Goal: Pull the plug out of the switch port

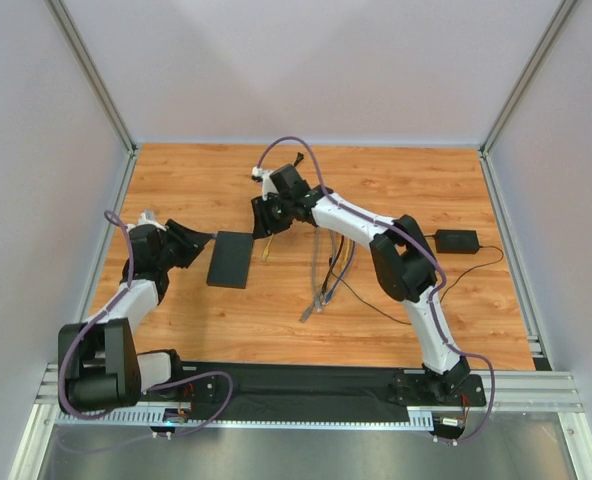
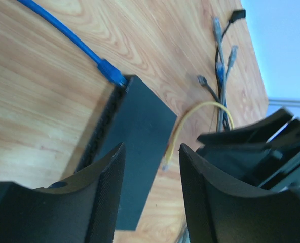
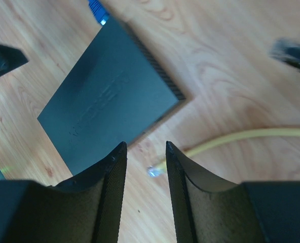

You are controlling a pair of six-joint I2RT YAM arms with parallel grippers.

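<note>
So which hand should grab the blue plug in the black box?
Probably the left hand. It is open, with the black box straight ahead and the blue plug in clear sight. The right hand is open too, but sits over the loose yellow cable, with the blue plug barely in view.

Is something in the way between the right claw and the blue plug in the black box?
Only the black box itself: the blue plug sits at its far corner, across its flat top from the open right gripper. A loose yellow cable ends close to that gripper, off that line.
</note>
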